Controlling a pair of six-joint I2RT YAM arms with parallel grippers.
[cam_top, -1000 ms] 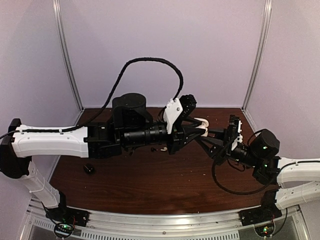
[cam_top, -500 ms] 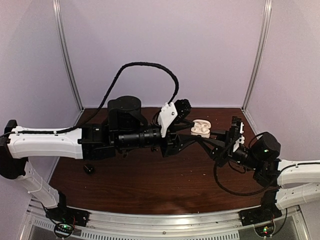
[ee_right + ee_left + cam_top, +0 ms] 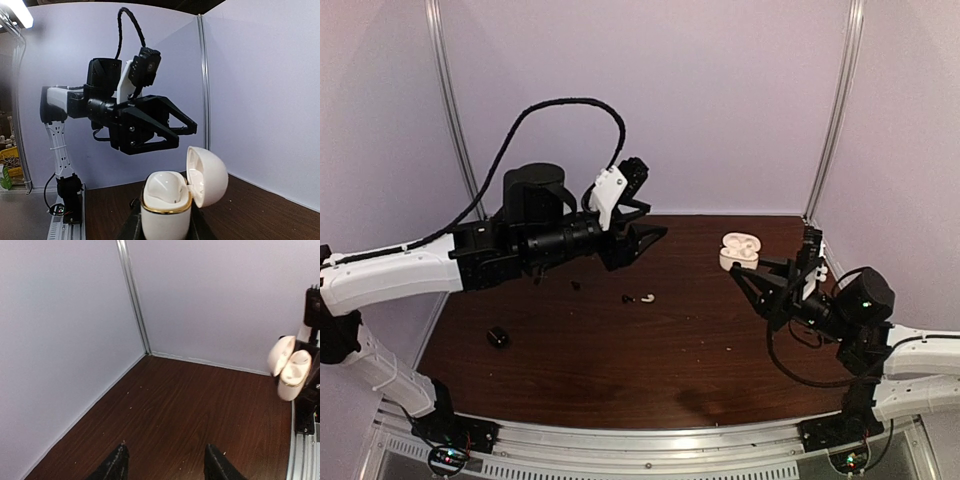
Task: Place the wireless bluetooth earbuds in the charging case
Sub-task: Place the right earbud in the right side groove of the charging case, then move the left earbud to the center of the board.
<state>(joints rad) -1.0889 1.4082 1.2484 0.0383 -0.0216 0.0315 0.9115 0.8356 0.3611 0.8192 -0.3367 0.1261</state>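
Observation:
My right gripper (image 3: 748, 270) is shut on the white charging case (image 3: 739, 250) and holds it upright above the table with its lid open. In the right wrist view the case (image 3: 166, 207) sits between my fingers (image 3: 131, 227), lid (image 3: 207, 175) swung to the right. I cannot tell what lies inside. My left gripper (image 3: 648, 236) is open and empty, raised above the table left of the case; its fingertips (image 3: 117, 465) show in the left wrist view. One white earbud (image 3: 648, 297) and a small black earbud (image 3: 626, 298) lie on the table below it.
A small black speck (image 3: 576, 286) lies left of the earbuds. A black boxy object (image 3: 498, 337) sits near the table's left front. White enclosure walls close the back and sides. The case also shows at the right edge of the left wrist view (image 3: 290, 367).
My left arm has pulled back to the left, away from the case. My right gripper has carried the case a little right and back.

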